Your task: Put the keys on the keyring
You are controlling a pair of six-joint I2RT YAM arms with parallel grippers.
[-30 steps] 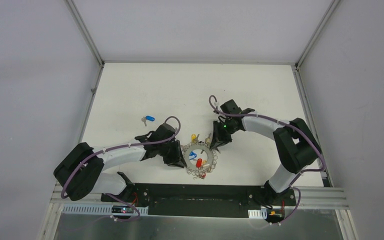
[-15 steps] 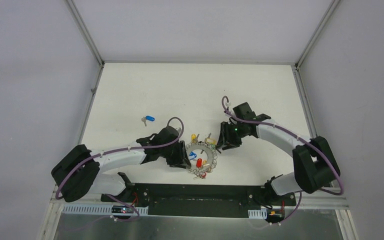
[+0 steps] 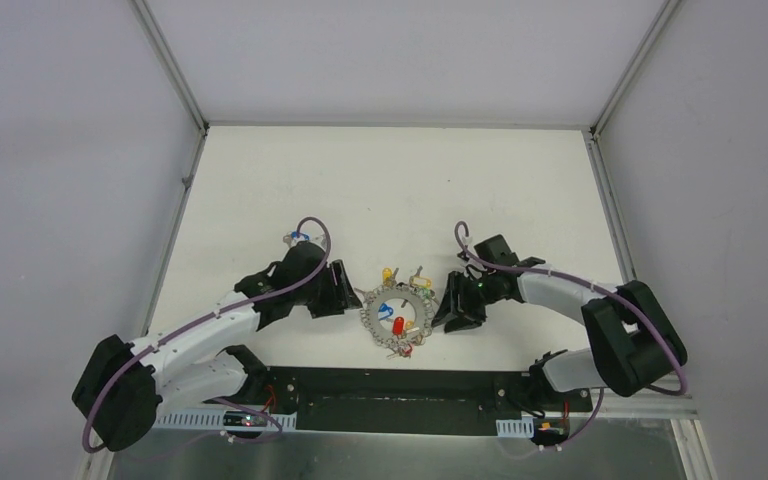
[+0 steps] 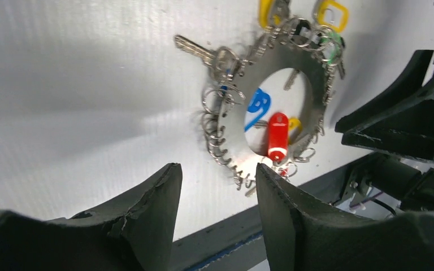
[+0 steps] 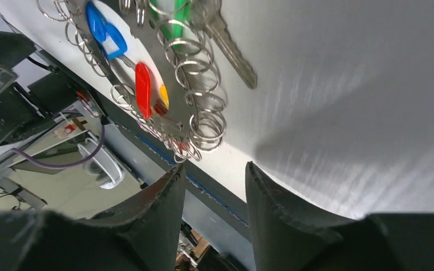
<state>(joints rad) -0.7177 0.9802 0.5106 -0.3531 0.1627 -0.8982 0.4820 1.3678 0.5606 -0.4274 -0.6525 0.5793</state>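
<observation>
Keyring: your keyring (image 3: 370, 306) lies flat on the white table (image 3: 380, 190), near its near edge and between your two claws. It is a flat silvery ring edged all round with small wire loops.
Inside the ring: in your left wrist view a red tag (image 4: 277, 135) and a blue tag (image 4: 258, 104) lie within the hole, with a bit of yellow beside the red one.
Far rim: yellow tags (image 4: 333, 14) and a green loop (image 4: 332, 46) crowd the ring's far edge. You cannot tell from these views whether each one is threaded on.
Bare key: a silver key (image 4: 195, 49) with no tag sticks out from the ring's far-left rim.
Loose key: a blue-tagged key (image 3: 298, 238) lies on the table, off the ring and well apart from it, far-left of it. The purple cable (image 3: 315, 232) of your left arm loops across it.
Left claw: your left claw (image 3: 350, 293) is released and sits just left of the ring without touching it. Its fingers (image 4: 141, 209) stand apart with only bare table between them, and the ring lies ahead.
Right claw: your right claw (image 3: 448, 308) is released too and sits just right of the ring. Nothing is between its fingers (image 5: 282, 214), and the ring's loops lie just beyond the tips.
</observation>
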